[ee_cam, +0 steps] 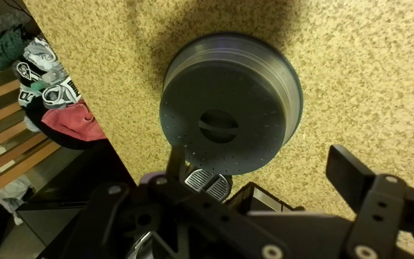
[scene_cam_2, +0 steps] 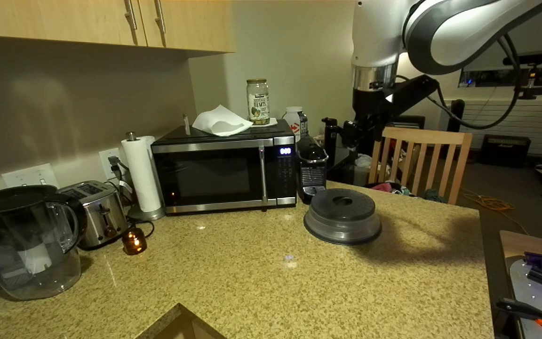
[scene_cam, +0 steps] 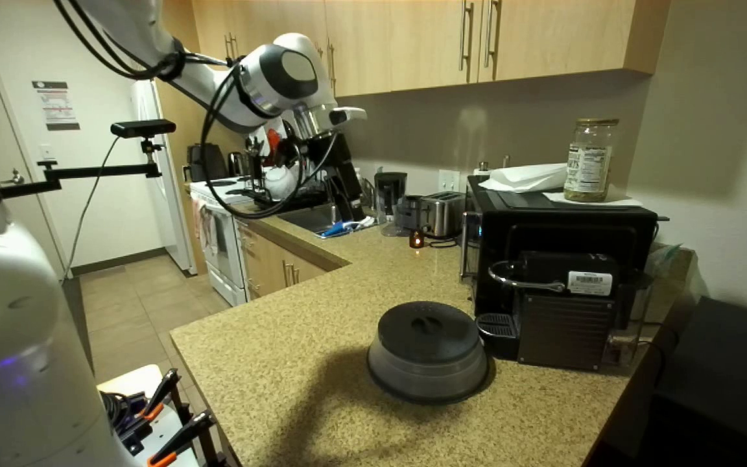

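My gripper [ee_cam: 259, 165] is open and empty, its two black fingers spread wide in the wrist view. It hangs above the counter in both exterior views [scene_cam: 349, 194] [scene_cam_2: 351, 140]. The nearest thing below it is a round dark grey cover [ee_cam: 225, 82] with sloped, ribbed sides and a recessed grip in its flat top. The cover sits flat on the speckled counter in both exterior views [scene_cam: 428, 353] [scene_cam_2: 342, 216]. The gripper is apart from it. In the wrist view the left finger overlaps the cover's edge in the picture.
A black coffee machine [scene_cam_2: 312, 169] stands beside the cover, next to a microwave [scene_cam_2: 224, 174]. A glass jar [scene_cam_2: 258, 101] and white paper [scene_cam_2: 221, 121] lie on the microwave. A paper towel roll [scene_cam_2: 141, 174], toaster [scene_cam_2: 99, 212], amber candle [scene_cam_2: 134, 241] and pitcher [scene_cam_2: 21, 240] stand along the counter.
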You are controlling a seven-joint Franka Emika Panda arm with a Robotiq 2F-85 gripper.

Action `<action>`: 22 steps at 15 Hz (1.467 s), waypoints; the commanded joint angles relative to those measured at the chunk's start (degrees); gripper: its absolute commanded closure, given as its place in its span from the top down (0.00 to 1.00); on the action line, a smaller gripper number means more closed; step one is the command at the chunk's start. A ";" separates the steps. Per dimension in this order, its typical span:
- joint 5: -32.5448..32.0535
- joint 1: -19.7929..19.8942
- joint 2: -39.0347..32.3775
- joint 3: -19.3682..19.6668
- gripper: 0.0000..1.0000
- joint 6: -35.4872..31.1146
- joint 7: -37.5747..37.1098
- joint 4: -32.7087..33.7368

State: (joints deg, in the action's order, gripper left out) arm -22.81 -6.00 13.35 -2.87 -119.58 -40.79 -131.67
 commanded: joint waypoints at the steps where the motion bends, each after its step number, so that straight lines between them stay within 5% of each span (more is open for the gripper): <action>1: 3.30 1.80 4.80 -0.87 1.00 0.01 4.48 -2.97; 7: 7.46 3.46 8.71 -0.86 1.00 1.43 8.92 -4.85; 22: 6.44 4.49 7.49 -2.07 1.00 0.90 7.19 -3.81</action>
State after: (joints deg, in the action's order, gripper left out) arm -17.23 -3.72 20.80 -2.93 -118.62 -34.30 -135.54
